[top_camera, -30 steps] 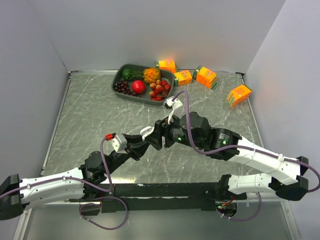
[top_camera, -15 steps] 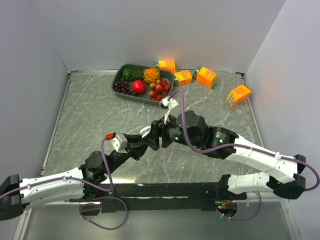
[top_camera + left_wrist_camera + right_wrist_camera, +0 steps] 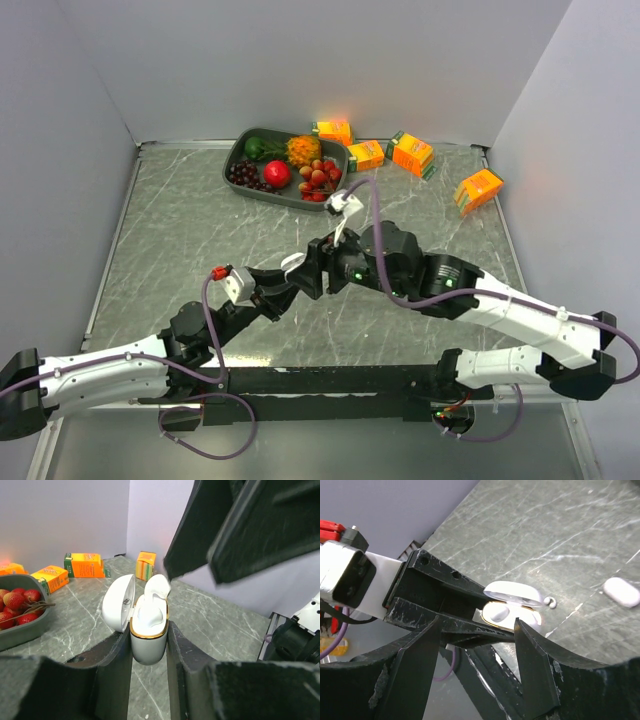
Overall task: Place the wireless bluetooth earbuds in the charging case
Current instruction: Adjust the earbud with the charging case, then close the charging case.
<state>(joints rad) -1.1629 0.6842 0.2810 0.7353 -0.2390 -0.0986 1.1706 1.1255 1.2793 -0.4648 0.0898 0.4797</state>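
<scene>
Case (image 3: 148,647), lid swung open, stands upright, clamped between the fingers of our left gripper (image 3: 148,632). One white earbud (image 3: 155,592) pokes up from its socket. Our right gripper (image 3: 477,622) hovers just above, jaws apart, holding nothing.

Shift noted: right arm (image 3: 500,305) now sits slightly right and far of its pose half a second ago, back near its position a second ago. The right gripper (image 3: 318,271) moves with it. The purple cable loop (image 3: 374,205) swings right.
</scene>
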